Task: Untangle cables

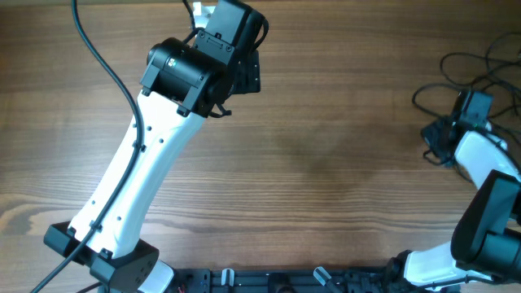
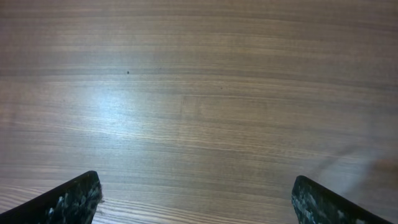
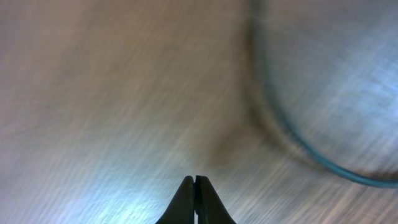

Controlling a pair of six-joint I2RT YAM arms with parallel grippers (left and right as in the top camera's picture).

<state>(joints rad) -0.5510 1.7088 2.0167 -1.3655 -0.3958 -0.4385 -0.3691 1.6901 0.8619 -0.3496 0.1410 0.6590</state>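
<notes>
Loosely tangled, light limp cables [image 1: 476, 73] lie by the clenched, empty right gripper [image 3: 196, 186]. Left gripper [image 2: 196, 202] gapes.

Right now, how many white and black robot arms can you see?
2. The left arm stretches along the left side; the right arm is at the right edge, by the thin black cables.

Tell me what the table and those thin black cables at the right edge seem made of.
The table looks like wood or a wood-look laminate: brown, with fine parallel grain lines and a soft satin glare. The cables seem to have a black rubber or plastic jacket, since they bend in loose loops; their finish is too small to tell.
</notes>
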